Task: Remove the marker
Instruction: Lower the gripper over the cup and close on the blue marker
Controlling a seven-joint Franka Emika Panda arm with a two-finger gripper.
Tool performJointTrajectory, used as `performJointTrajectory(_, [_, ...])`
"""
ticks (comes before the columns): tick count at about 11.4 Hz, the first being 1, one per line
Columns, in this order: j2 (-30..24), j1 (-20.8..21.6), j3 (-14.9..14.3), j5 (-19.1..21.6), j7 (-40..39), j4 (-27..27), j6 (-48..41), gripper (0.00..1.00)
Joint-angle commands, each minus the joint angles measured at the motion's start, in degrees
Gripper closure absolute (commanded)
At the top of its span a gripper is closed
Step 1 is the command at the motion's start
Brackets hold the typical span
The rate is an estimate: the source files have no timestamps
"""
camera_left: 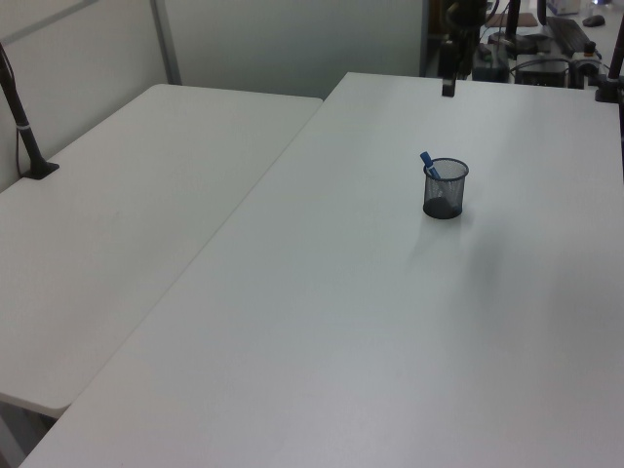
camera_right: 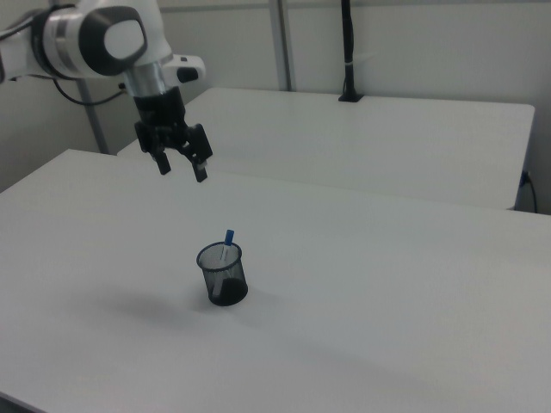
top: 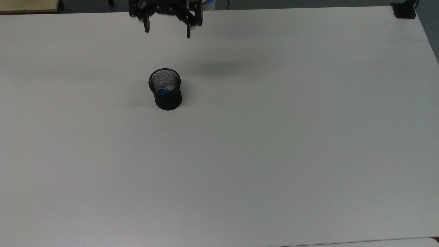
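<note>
So: big white bench [top: 274, 154], mostly bare, a second white bench [camera_left: 117, 195] butted against it on the left view's left. White Panda arm [camera_right: 95, 39] comes in at the right view's upper left, wrist pointing down. Its black end effector [camera_right: 182, 167] hangs in the air above the bench surface, fingers spread wide apart, nothing between them; in the top view the end effector [top: 167, 31] sits near the top edge, the two fingertips clearly separated. A soft shadow lies on the bench to the top view's right of the cup. Black mesh cup [top: 165, 90] stands upright on the bench, well apart from the end effector and below it in the top view. Marker [camera_right: 227, 242] is inside the cup, leaning against the wall, blue cap end poking just above the rim in the right view; in the left view the marker [camera_left: 427, 162] tilts toward the left view's left. From the top view the marker [top: 165, 90] shows blue cap and white body inside the mesh. A black post [camera_left: 21, 117] is clamped on the second bench.
</note>
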Motion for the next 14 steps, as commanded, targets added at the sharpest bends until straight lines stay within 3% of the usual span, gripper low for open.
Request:
performJointTrajectory(1, [4.54, -1.88, -0.09, 0.92, -1.77, -0.38, 5.0, 0.0])
performJointTrajectory(3, [7.18, -2.15, -0.09, 0.66, -1.77, -0.9, 7.63, 0.0])
performJointTrajectory(7, [10.08, -3.46, 0.0, 0.4, -5.37, -5.39, 14.76, 0.43])
performJointTrajectory(12, [13.16, -3.91, 0.09, 0.4, -5.46, -5.48, 19.77, 0.49])
performJointTrajectory(14, [13.43, -3.73, 0.18, -0.04, -5.46, -5.48, 19.78, 0.65])
